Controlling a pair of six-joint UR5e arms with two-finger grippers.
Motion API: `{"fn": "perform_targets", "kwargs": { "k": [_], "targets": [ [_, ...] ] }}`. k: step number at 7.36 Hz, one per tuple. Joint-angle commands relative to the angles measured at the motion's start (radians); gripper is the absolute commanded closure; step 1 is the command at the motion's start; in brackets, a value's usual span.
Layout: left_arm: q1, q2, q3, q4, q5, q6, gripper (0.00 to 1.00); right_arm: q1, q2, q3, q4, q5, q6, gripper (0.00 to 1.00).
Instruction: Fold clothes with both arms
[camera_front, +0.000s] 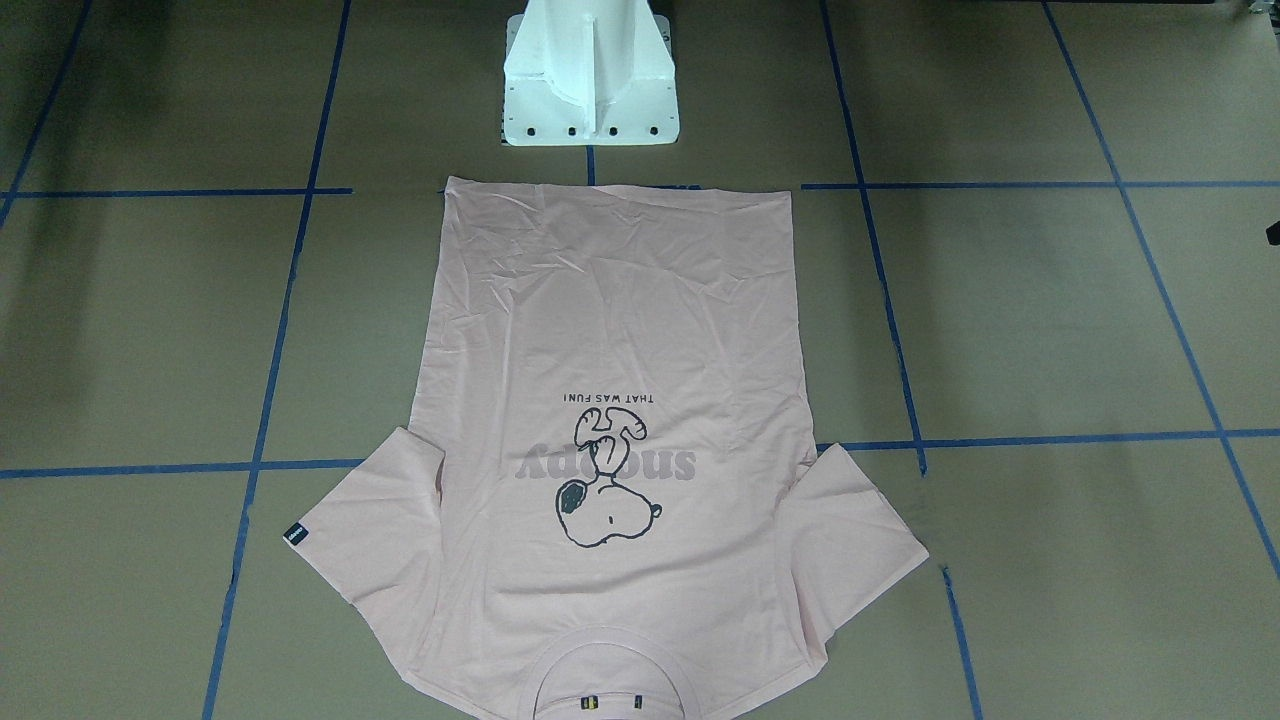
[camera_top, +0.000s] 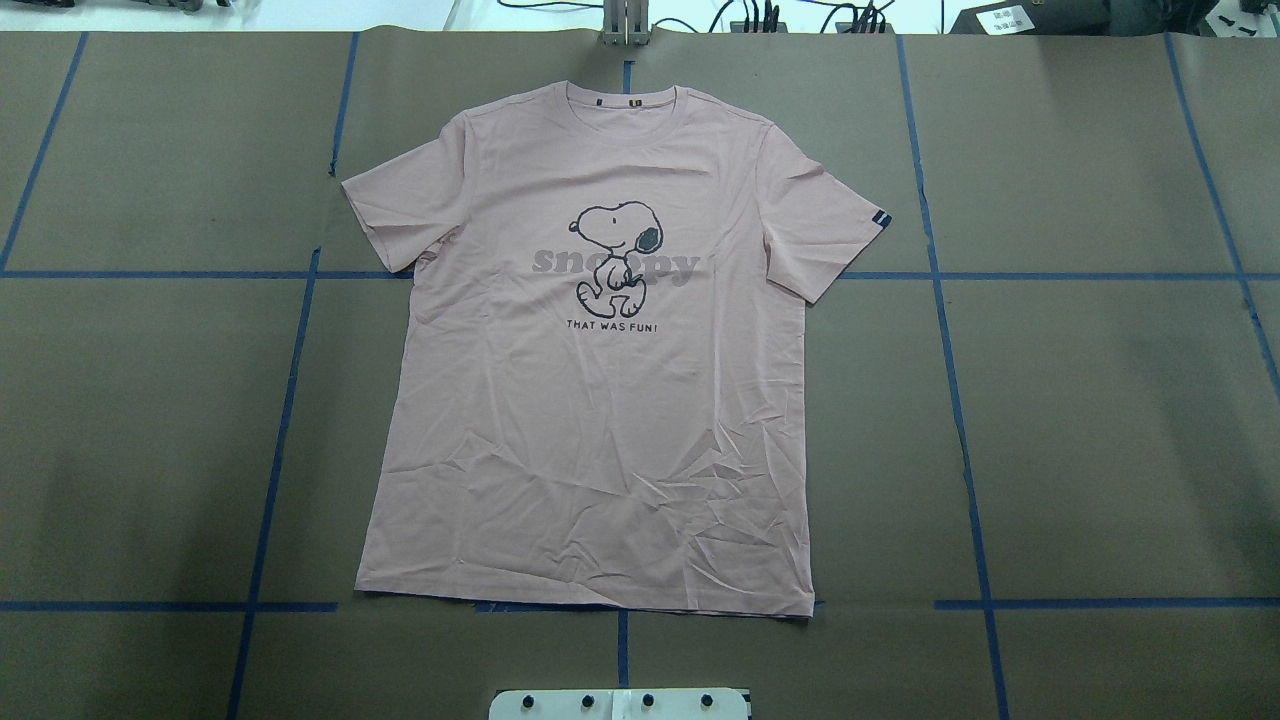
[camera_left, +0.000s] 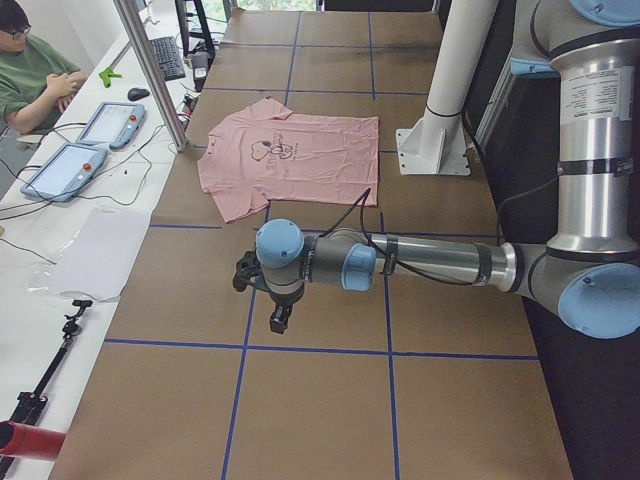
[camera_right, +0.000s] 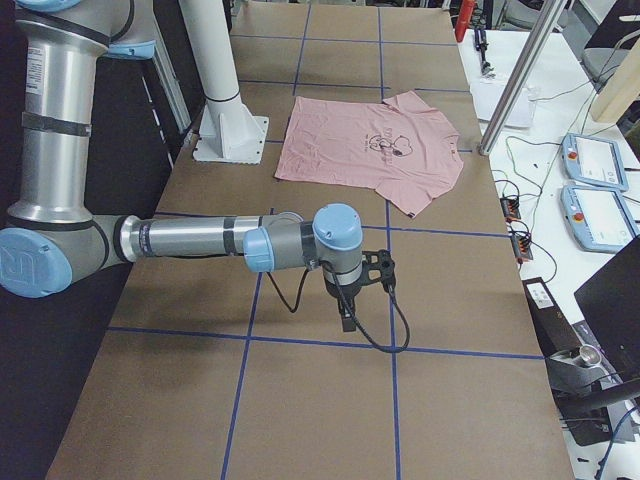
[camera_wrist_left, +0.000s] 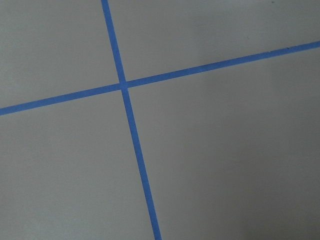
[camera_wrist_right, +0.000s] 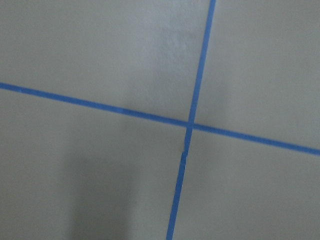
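Collar (camera_front: 610, 632), round and ribbed, lies nearest the front-facing camera, at the end of the pale pink T-shirt (camera_top: 600, 420) farthest from the robot. Garment: thin knit cloth, spread flat and print side up in the middle of the table. Both short sleeves lie out to the sides, and the straight hem stops just short of the white pedestal base (camera_front: 590, 85). Fine creases fan across the lower body near the hem; the chest is smoother. Print (camera_top: 615, 260): black-outline cartoon dog over grey lettering, "THAT WAS FUN!" beneath. One sleeve edge carries a small dark tag (camera_top: 880, 219). Table (camera_top: 1100, 420): matt brown paper covering, divided into rectangles by blue tape (camera_top: 150, 273). Only the side views show the left arm (camera_left: 440, 262) and right arm (camera_right: 190, 240). Both are silver tubes with light blue joint caps, each stretched level over bare paper, well apart from the shirt. Left gripper (camera_left: 278, 320) and right gripper (camera_right: 347, 318) point downward, clear of the shirt; whether their fingers are parted or closed cannot be told. Wrist views: paper and crossing tape lines only.
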Motion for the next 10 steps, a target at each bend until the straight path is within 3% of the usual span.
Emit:
{"fn": "perform_targets", "kwargs": {
  "k": [1,2,3,4,7,8,10],
  "targets": [
    [0.002,-0.082,0.012,-0.082,0.0,-0.002,0.0,-0.001,0.075,-0.062,0.125,-0.001,0.014,0.0],
    [0.002,-0.149,0.018,-0.137,0.0,-0.006,0.0,-0.001,0.117,-0.135,0.157,0.01,0.017,0.0],
    [0.001,-0.162,0.015,-0.204,0.0,-0.009,0.0,-0.001,0.156,-0.18,0.162,0.106,0.051,0.0],
    [0.001,-0.22,0.05,-0.334,-0.005,-0.022,0.0,0.0,0.19,-0.194,0.191,0.133,0.082,0.0],
    [0.004,-0.256,0.087,-0.583,-0.013,-0.251,0.0,-0.087,0.317,-0.216,0.202,0.128,0.318,0.0],
    [0.03,-0.236,0.09,-0.673,-0.002,-0.261,0.0,-0.139,0.366,-0.213,0.202,0.107,0.444,0.0],
    [0.071,-0.213,0.098,-0.682,-0.002,-0.258,0.0,-0.307,0.443,-0.222,0.291,-0.095,0.735,0.0]
  ]
}}
